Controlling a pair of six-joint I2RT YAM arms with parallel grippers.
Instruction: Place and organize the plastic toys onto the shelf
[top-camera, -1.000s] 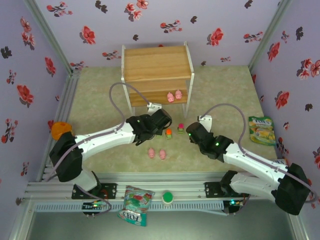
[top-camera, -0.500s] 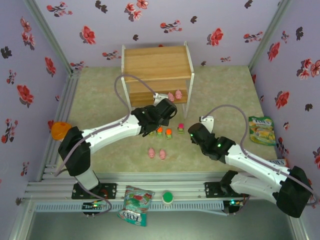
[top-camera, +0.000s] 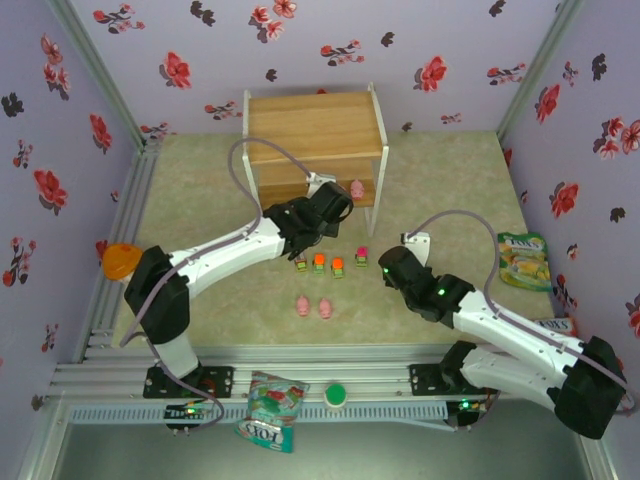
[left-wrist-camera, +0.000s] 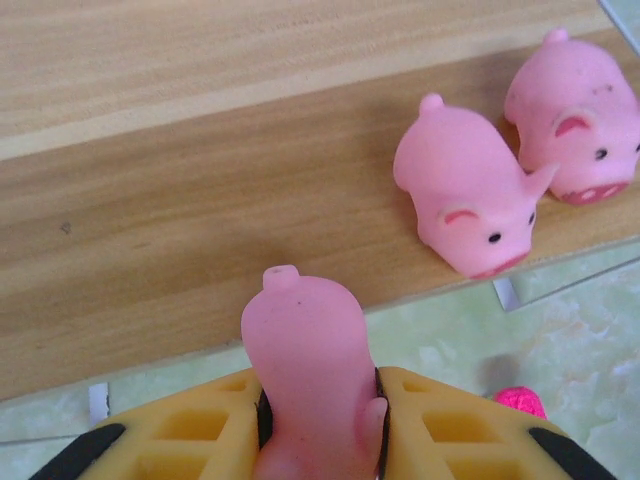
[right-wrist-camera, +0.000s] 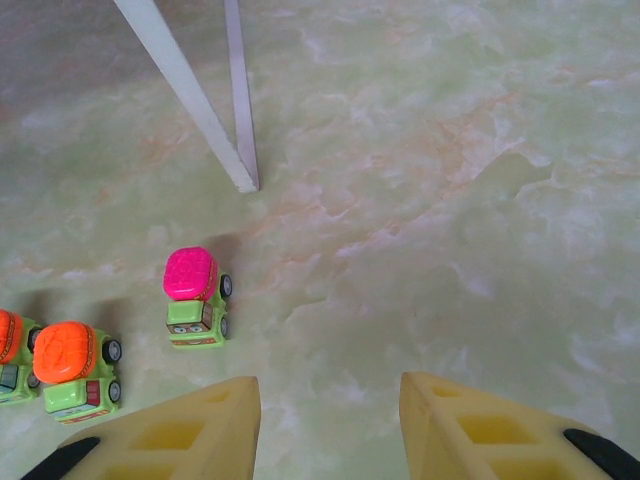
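Left end effector (left-wrist-camera: 315, 400): I had it closed on a pink pig (left-wrist-camera: 305, 350), pinched at the flanks between the yellow fingers (left-wrist-camera: 190, 430), tail end leading toward the shelf (top-camera: 315, 125).
Held pig's place: it sat at the front edge of the lower board (left-wrist-camera: 200, 230), left of the two shelved pigs (left-wrist-camera: 460, 195) and apart from them.
Right end effector (right-wrist-camera: 330, 420): its jaws stood partly apart with nothing between them, above the tabletop (right-wrist-camera: 450, 150) near the pink-topped car (right-wrist-camera: 195, 295).
Left to shelve: four cars (top-camera: 319, 263) lay in a rough row before the shelf, and two loose pigs (top-camera: 303, 306) lay nearer the arm bases.
Step in hand: I judged this to be setting the pig down on the lower board.
Doing it well: I wanted to carry it further in so every foot lands on wood, stay low under the upper board, and line it up beside its neighbour with a gap. I would open only once it rests, then back straight out.
Risk: I thought a release at the lip could tip it off, and a sideways drift could knock the shelved pigs.
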